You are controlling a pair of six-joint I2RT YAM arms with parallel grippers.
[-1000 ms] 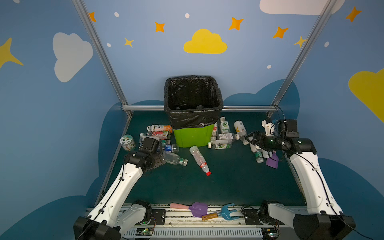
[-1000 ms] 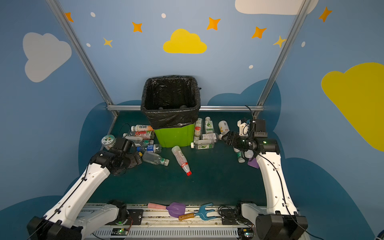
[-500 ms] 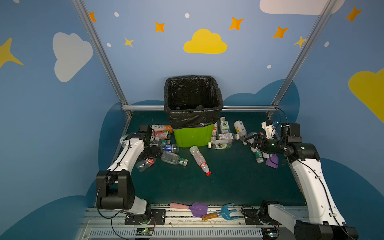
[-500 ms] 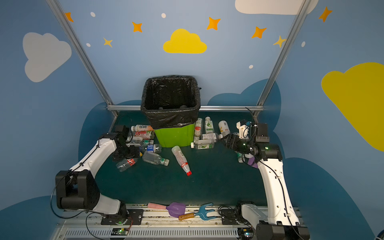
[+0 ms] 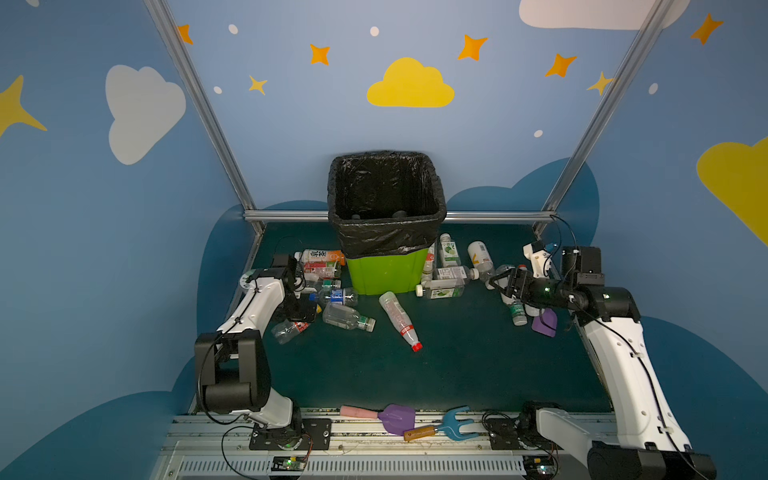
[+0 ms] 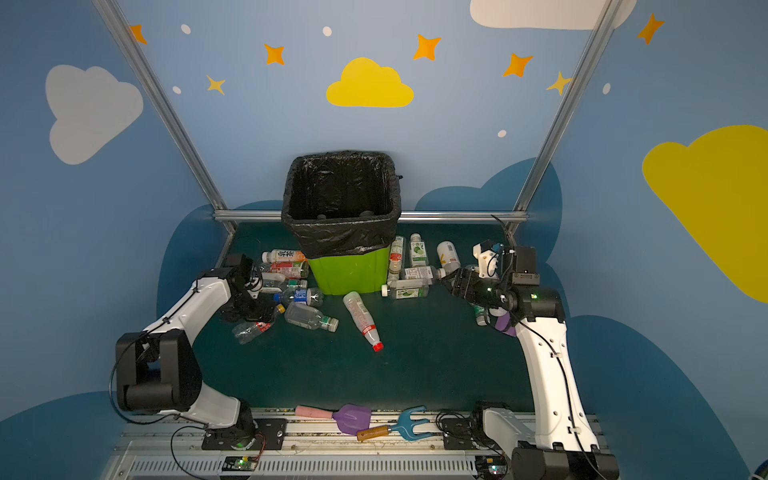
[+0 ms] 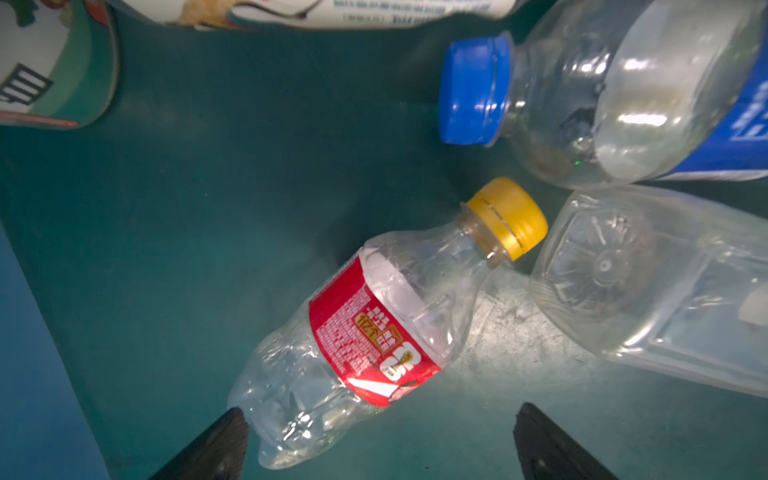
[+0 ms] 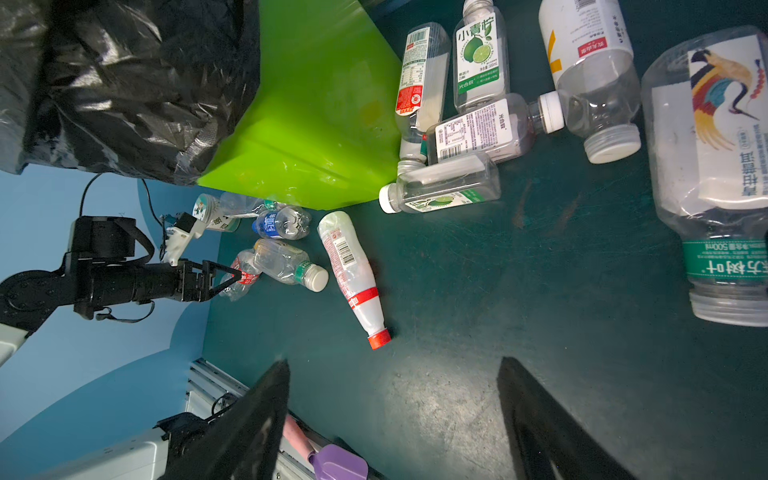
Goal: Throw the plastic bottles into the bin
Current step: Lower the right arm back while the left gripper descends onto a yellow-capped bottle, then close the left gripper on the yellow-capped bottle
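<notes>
The lime-green bin (image 5: 386, 270) with its black bag stands at the back middle of the mat. Plastic bottles lie on both sides of it. My left gripper (image 7: 380, 419) is open and hangs low over a crushed clear bottle (image 7: 374, 332) with a red label and yellow cap, whose base lies beside one fingertip (image 7: 232, 424). In both top views this gripper (image 5: 301, 309) (image 6: 249, 309) sits left of the bin. My right gripper (image 8: 394, 365) (image 5: 498, 282) is open over bare mat, near the bottles (image 5: 446, 270) right of the bin. A red-capped bottle (image 5: 400, 320) lies in front of the bin.
A purple shovel with a pink handle (image 5: 388, 415) and a blue rake (image 5: 449, 426) lie on the front rail. Another purple shovel (image 5: 545, 322) lies under the right arm. A wide-lidded jar (image 8: 205, 208) sits by the left wall. A metal rail (image 5: 291, 215) bounds the back.
The left arm has folded back with its elbow raised near the front, and the crushed red-label bottle now shows on the mat below it. The right gripper has hardly moved.
</notes>
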